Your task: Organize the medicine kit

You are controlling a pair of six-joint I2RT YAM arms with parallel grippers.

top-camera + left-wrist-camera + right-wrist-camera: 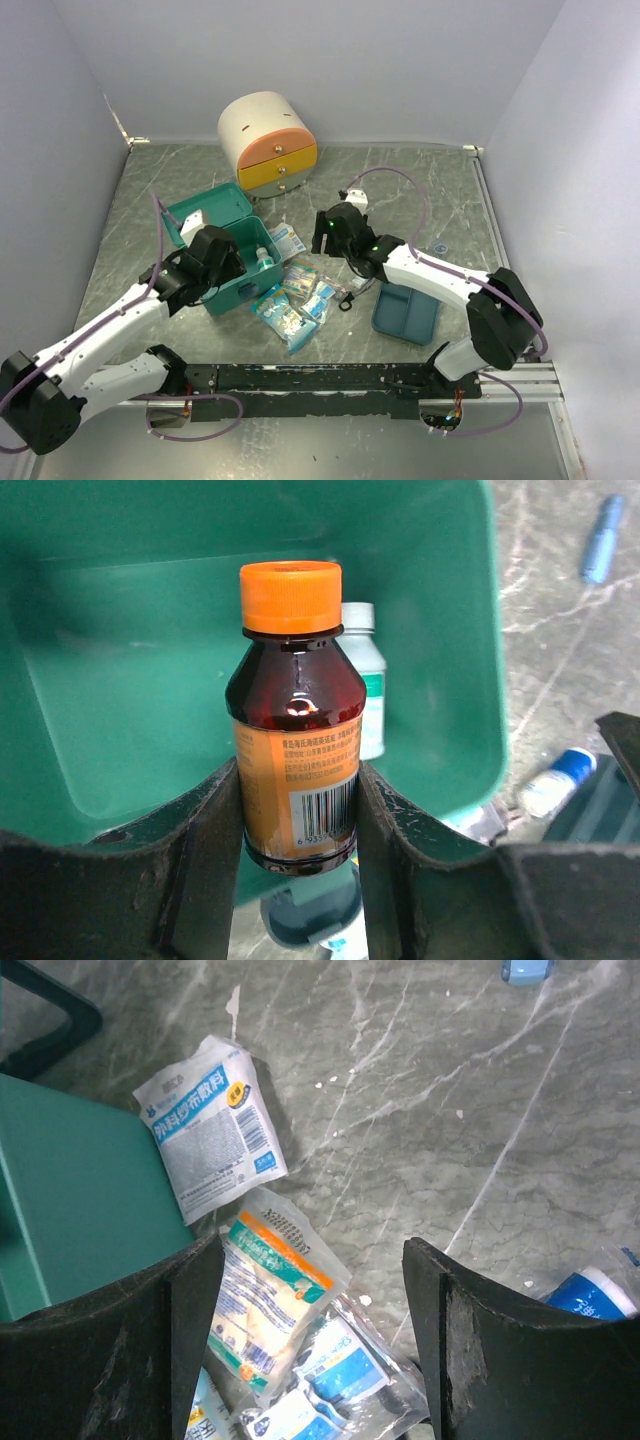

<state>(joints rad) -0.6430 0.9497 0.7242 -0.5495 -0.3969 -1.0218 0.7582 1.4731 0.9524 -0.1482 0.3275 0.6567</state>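
Grasping an amber bottle (295, 720) with orange cap in the left end effector (298, 780), upright, over the open medicine kit (120, 680); lower sides of the bottle covered by the fingers. Behind it, at 1 o'clock, a white bottle (368, 685) inside the kit, half hidden, label not readable. In the top view, kit on the table (430, 200), at 9 o'clock from the heap of sachets (295, 295), inside partly blocked by the arm. Right end effector (305, 1260) released, spread above an orange-striped sachet (265, 1300). At 4 o'clock, a blue-capped container (595, 1295) cut off by the edge.
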